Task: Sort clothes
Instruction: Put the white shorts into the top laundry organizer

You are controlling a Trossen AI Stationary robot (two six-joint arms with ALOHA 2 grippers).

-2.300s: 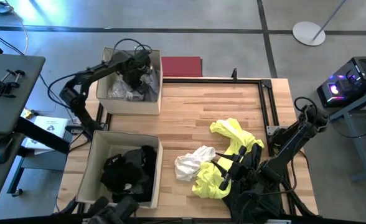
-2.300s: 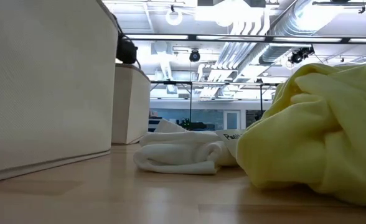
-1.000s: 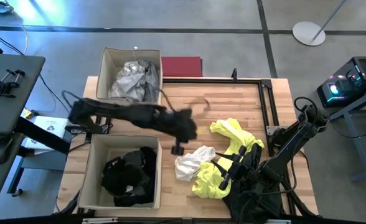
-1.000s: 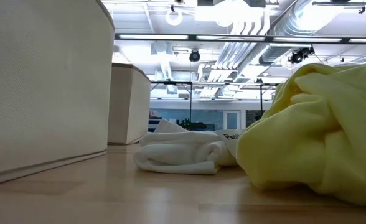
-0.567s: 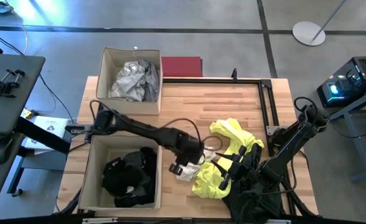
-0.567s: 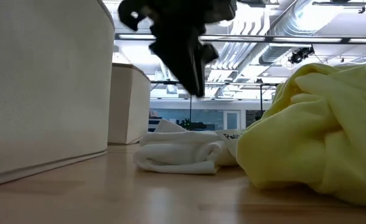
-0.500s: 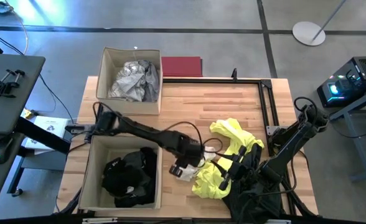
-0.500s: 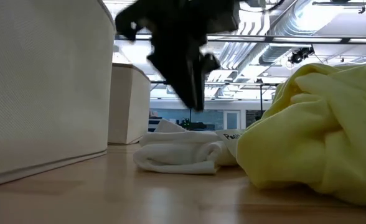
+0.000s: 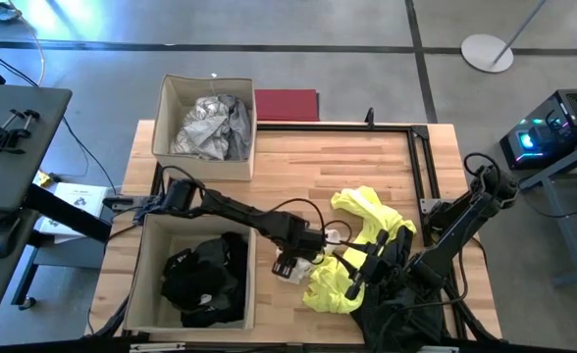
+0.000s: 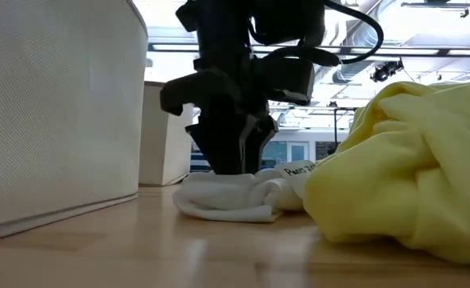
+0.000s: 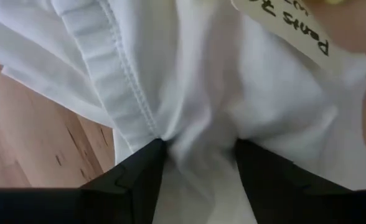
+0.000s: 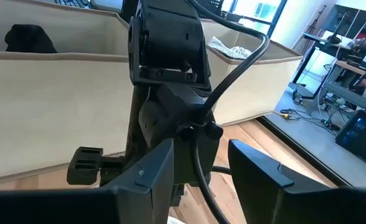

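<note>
A crumpled white garment [image 9: 298,261] lies on the table beside a neon yellow garment [image 9: 365,245], touching it. My left gripper [image 10: 231,164] stands upright on the white garment [image 10: 223,196], open, with its fingertips in the cloth. A paper tag [image 11: 289,25] lies on the white cloth [image 11: 201,81]. My right gripper [image 12: 198,162] hovers open and level over the yellow garment's near side [image 9: 359,277], pointing at the left arm, with nothing between its fingers. My left gripper comes from above, pointing down, and its two open fingertips [image 11: 139,177] press into the white garment near its middle. A bunched fold of cloth [image 11: 198,134] rises between them. The garment lies slack on the table.
A beige box [image 9: 143,265] at the near left holds black clothes [image 9: 205,275]. A second beige box [image 9: 163,118] at the far left holds grey and white clothes [image 9: 210,127]. A dark red rectangle [image 9: 287,104] lies behind the table. A black frame [image 9: 421,167] runs along the far and right edges.
My left gripper has swung from above the far left box toward the near right and come down onto the white garment, tipping upright. Its fingers stand wider apart than two seconds ago. The garment's top is pressed in under them.
</note>
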